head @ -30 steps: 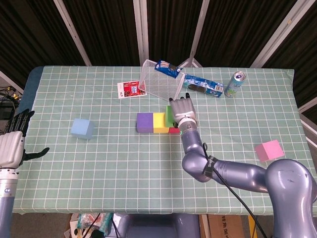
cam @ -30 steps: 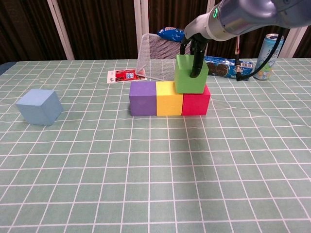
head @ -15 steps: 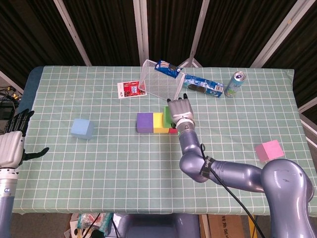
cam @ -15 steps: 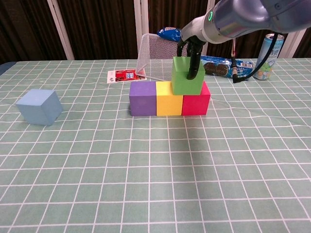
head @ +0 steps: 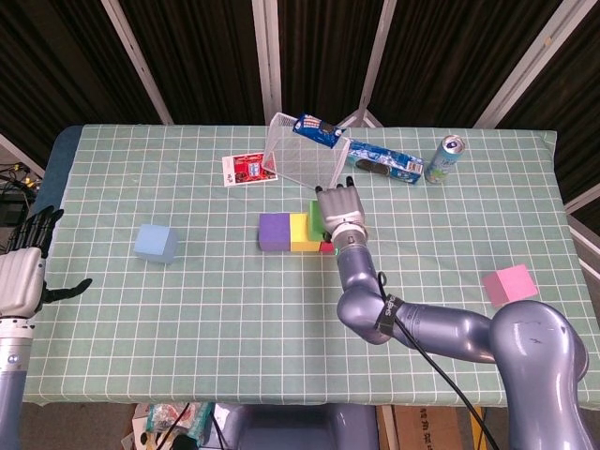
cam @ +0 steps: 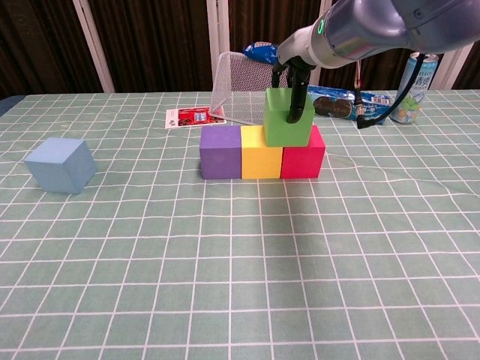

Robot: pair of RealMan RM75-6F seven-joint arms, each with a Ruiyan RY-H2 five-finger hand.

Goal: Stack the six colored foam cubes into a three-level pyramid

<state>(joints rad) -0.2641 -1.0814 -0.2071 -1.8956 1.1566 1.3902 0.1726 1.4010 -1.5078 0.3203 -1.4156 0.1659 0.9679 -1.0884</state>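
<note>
Foam cubes sit in a row near the middle of your tabletop point(cam: 225, 300): purple cube point(cam: 220, 152) on the left, yellow cube point(cam: 261, 151) touching it, red cube point(cam: 304, 159) touching that on the right. Your right robot hand point(head: 340, 208) holds the green cube point(cam: 288, 126) from above, fingers point(cam: 297, 94) down its near and far faces; the cube rests over the seam between yellow and red. Your left robot hand point(head: 22, 272) hangs off the left edge with fingers spread, holding nothing. Well apart lie the blue cube point(cam: 61, 164) on the left and the pink cube point(head: 510, 283) on the right. Behind the row stands a mesh basket point(cam: 240, 99), with a can point(head: 444, 157) far right
</note>
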